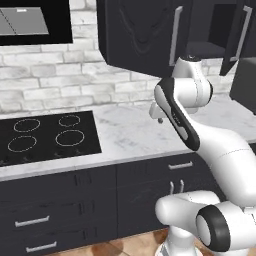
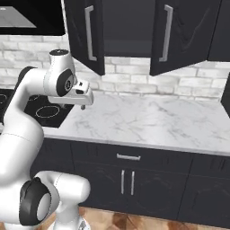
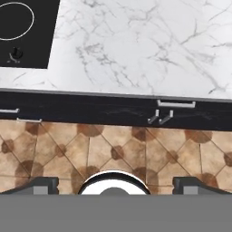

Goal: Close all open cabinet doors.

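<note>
Cabinet doors (image 2: 85,33) stand swung outward over the counter (image 2: 148,121) (bar handles vertical). Gripper (image 3: 116,183) spread wide, holding nothing.

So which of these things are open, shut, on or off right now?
left cabinet door: swung open
right cabinet door: swung open
gripper: open, holding nothing, pointing down over the counter's edge and the floor
drawer under the marble counter: shut
lower double doors: shut
cooktop: no glow on its rings, looks off
</note>
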